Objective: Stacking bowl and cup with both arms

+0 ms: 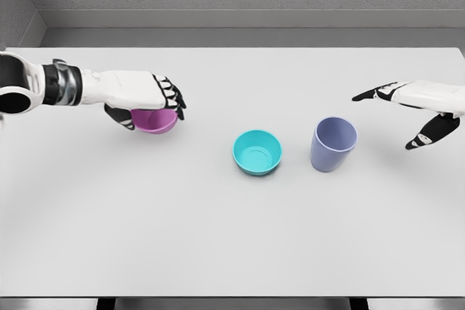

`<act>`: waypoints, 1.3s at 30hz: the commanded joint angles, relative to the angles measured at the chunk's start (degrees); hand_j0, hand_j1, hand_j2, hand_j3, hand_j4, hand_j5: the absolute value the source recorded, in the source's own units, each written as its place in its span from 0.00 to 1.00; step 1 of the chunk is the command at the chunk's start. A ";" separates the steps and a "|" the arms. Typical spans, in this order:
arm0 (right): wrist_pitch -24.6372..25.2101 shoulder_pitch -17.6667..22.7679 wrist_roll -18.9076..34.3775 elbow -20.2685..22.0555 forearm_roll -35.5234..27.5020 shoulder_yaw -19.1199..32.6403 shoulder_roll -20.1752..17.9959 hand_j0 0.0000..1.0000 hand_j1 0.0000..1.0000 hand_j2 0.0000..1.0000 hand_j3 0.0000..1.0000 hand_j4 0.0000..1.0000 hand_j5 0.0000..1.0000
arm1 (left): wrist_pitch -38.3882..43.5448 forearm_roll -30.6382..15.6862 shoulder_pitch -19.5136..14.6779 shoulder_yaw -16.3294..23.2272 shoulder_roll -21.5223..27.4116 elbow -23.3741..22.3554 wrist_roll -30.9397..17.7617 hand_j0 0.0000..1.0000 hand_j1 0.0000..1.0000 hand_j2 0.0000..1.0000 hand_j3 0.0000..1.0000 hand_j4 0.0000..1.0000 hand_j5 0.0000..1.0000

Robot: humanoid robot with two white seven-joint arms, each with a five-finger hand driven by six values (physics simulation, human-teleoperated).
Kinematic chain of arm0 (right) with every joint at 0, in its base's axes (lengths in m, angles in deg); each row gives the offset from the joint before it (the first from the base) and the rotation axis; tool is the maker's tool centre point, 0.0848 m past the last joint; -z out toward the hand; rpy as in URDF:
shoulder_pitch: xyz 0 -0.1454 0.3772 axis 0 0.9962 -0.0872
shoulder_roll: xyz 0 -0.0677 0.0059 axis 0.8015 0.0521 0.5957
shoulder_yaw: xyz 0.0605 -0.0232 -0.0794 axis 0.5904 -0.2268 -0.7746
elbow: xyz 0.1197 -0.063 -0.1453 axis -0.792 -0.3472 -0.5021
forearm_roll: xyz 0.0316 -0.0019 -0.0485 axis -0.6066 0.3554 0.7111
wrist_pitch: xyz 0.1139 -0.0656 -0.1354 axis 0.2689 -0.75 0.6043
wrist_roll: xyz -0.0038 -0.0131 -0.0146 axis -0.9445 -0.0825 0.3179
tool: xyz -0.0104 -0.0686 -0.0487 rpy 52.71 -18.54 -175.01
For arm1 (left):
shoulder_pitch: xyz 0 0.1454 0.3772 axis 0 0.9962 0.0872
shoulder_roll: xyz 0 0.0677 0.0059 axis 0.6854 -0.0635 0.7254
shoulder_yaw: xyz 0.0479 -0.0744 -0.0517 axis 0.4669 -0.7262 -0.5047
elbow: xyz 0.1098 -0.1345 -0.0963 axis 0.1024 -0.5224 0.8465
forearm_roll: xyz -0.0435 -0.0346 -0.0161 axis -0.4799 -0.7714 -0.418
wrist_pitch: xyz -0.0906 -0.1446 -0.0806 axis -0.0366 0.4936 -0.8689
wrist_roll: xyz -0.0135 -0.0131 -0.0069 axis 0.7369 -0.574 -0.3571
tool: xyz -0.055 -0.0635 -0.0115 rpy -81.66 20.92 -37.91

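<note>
L hand (149,99) is clamped over the pink bowl (155,120) at table (218,237) left; teal bowl (257,152) sits mid, purple cup (333,144) just beside it. R hand (418,110) hovers near cup w/ fingers spread, holding nothing. Looks like pickup stage; next, prob lift pink bowl into teal one while R closes on cup.

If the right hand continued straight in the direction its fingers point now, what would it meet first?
The right hand is open, its fingers pointing left across the table. That line seems to pass behind the purple cup and the teal bowl, so the way looks free, though depth is unclear.
</note>
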 commanded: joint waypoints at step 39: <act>0.62 -0.09 -0.02 0.20 0.05 -0.06 0.42 1.00 1.00 1.00 1.00 1.00 1.00 | 0.15 1.51 -4.83 6.51 -12.35 3.11 0.03 0.72 0.72 0.72 0.72 0.72 0.72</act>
